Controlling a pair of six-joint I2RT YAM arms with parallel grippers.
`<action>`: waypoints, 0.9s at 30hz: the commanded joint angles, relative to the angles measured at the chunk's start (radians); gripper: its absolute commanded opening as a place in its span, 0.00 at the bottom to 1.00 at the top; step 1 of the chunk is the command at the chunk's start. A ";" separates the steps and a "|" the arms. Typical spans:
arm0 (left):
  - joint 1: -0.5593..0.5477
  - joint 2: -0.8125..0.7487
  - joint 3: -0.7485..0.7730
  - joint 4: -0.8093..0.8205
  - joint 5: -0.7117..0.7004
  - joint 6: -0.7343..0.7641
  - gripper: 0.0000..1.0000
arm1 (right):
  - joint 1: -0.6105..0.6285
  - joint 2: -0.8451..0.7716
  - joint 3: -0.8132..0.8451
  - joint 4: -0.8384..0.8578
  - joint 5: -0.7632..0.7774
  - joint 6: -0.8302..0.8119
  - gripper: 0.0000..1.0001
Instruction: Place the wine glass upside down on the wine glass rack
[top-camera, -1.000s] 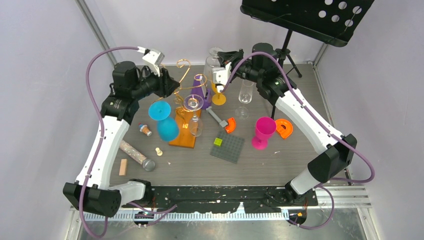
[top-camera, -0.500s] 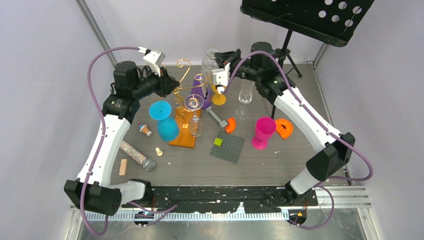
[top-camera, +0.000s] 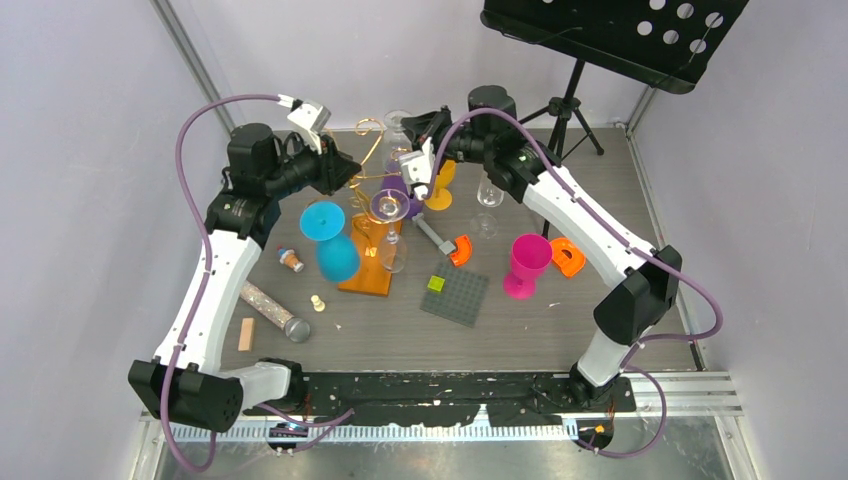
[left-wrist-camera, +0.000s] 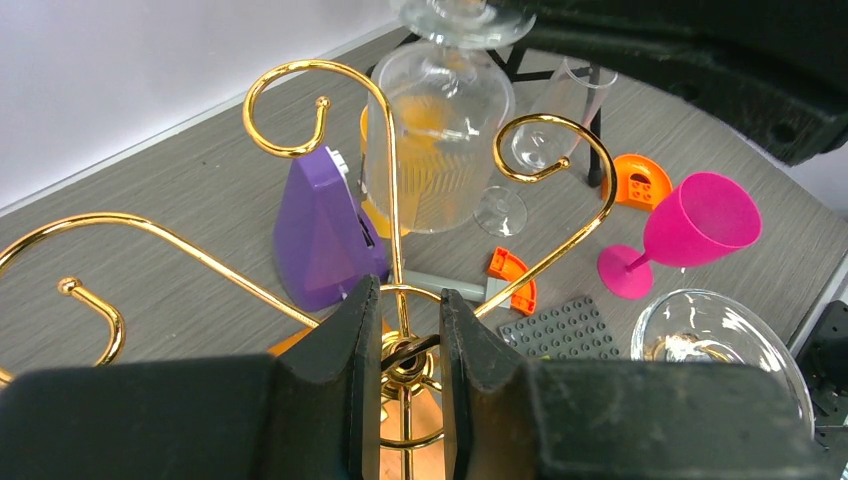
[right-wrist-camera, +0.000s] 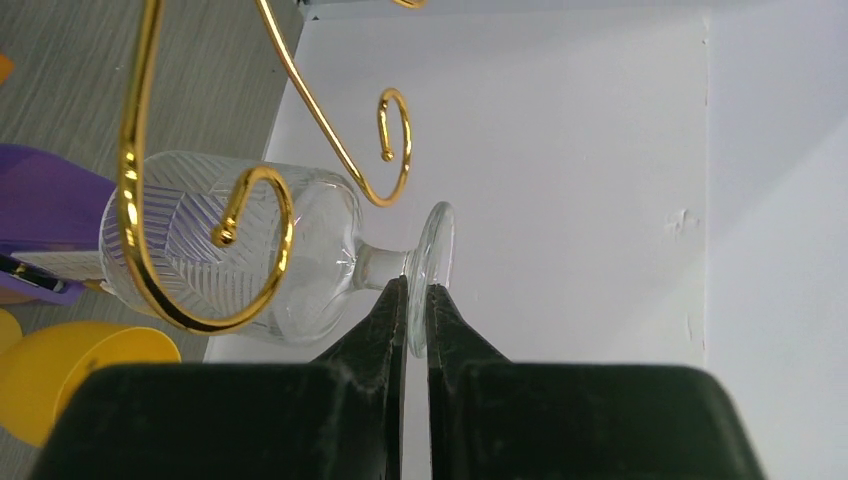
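Observation:
The wine glass rack (top-camera: 371, 131) is thin gold scrolled wire on an orange base (top-camera: 362, 277). My left gripper (top-camera: 345, 172) is shut on its central hub, seen between the fingers in the left wrist view (left-wrist-camera: 403, 345). My right gripper (top-camera: 420, 128) is shut on the foot of a clear ribbed wine glass (top-camera: 398, 126), held foot up beside the rack's far scroll arms. In the right wrist view the gripper (right-wrist-camera: 415, 298) pinches the foot, and the bowl (right-wrist-camera: 320, 250) lies behind a gold curl (right-wrist-camera: 135, 190). The left wrist view shows the glass (left-wrist-camera: 440, 130) just behind the scrolls.
A blue goblet (top-camera: 335, 255) and a clear glass (top-camera: 390, 250) hang on the rack. Nearby are a purple block (top-camera: 397, 185), yellow goblet (top-camera: 440, 185), clear flute (top-camera: 490, 185), pink goblet (top-camera: 527, 262), grey baseplate (top-camera: 455, 293), orange pieces (top-camera: 568, 256) and the black music stand (top-camera: 610, 30).
My right arm has carried the clear glass left and a little down, closer to the rack's upper scrolls. The left arm has stayed on the rack.

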 joint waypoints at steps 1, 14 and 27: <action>0.003 0.002 -0.019 0.025 0.017 0.001 0.00 | 0.021 -0.021 0.067 0.034 -0.039 -0.065 0.05; 0.003 0.005 -0.019 0.022 0.012 0.004 0.00 | 0.070 -0.044 0.060 -0.101 -0.051 -0.197 0.05; 0.003 0.004 -0.017 0.013 -0.003 0.013 0.00 | 0.094 -0.121 -0.010 -0.128 -0.013 -0.231 0.05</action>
